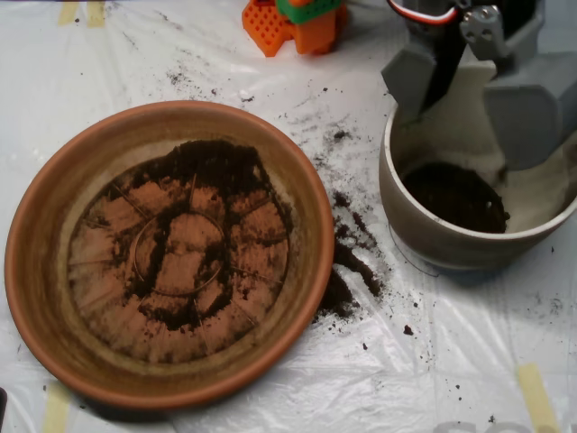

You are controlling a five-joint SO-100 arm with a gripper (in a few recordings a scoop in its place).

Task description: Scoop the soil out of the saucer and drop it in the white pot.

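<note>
The grey hand (478,99) is hanging open over the white pot (433,236) on the right, with soil (455,197) lying inside it. The saucer (54,194) is sitting left.

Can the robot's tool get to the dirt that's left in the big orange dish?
Probably yes. The tool hangs over the white pot, beside the saucer, and nothing covers the soil left inside it.

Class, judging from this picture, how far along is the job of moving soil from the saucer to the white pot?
Done: a dark heap of soil lies in the white pot. In hand: the scoop hangs open above it. Left: a patch and thin film in the saucer, plus spilled crumbs between them.
</note>
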